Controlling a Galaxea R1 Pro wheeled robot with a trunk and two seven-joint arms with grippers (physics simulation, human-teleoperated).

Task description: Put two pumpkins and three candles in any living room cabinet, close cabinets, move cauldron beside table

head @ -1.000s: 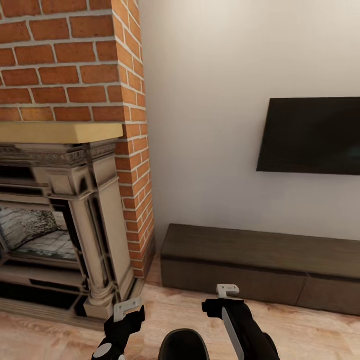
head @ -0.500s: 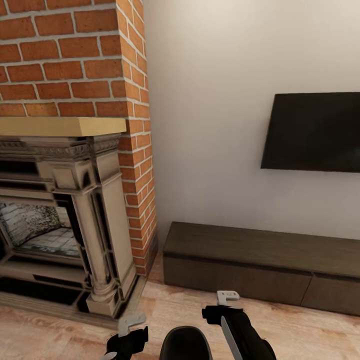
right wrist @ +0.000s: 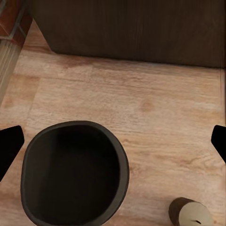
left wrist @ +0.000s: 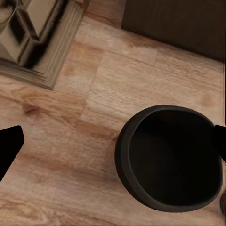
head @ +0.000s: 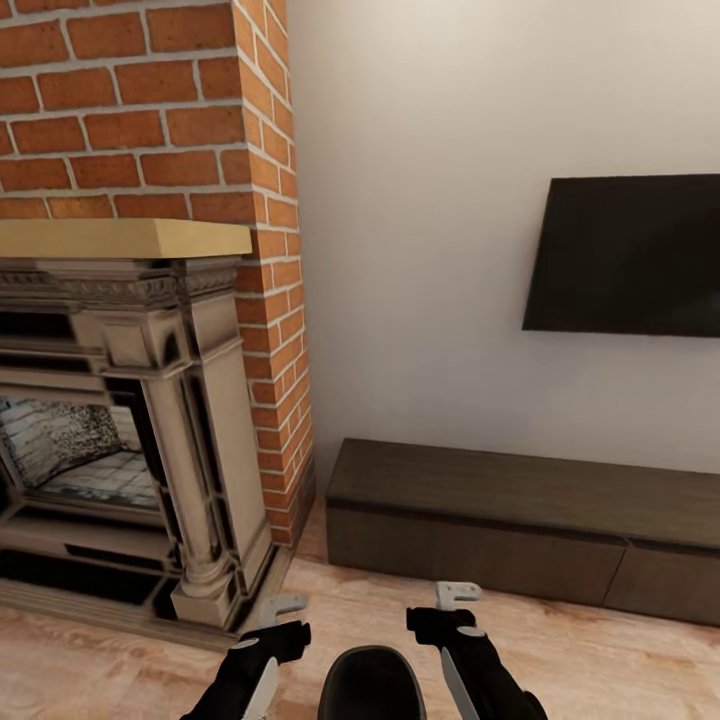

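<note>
The black cauldron (head: 371, 686) stands on the wood floor at the bottom middle of the head view, its wide mouth facing up. My left gripper (head: 284, 605) hangs just to its left and my right gripper (head: 458, 592) just to its right, both above the floor. The left wrist view looks down into the cauldron (left wrist: 169, 160), with the left gripper (left wrist: 113, 147) open. In the right wrist view the right gripper (right wrist: 114, 143) is open over the cauldron (right wrist: 75, 174), and a grey-beige candle (right wrist: 190, 214) stands on the floor beside it. The long dark-brown cabinet (head: 520, 525) lies ahead with its drawer fronts shut.
An ornate beige fireplace (head: 190, 440) set in a red brick chimney (head: 150, 110) fills the left side, its base (left wrist: 37, 42) close to the cauldron. A dark TV (head: 625, 255) hangs on the white wall above the cabinet. Bare wood floor (head: 600, 670) lies before the cabinet.
The whole head view has shifted, so the camera has moved. The left gripper has swung inward toward the cauldron. The right gripper has hardly moved.
</note>
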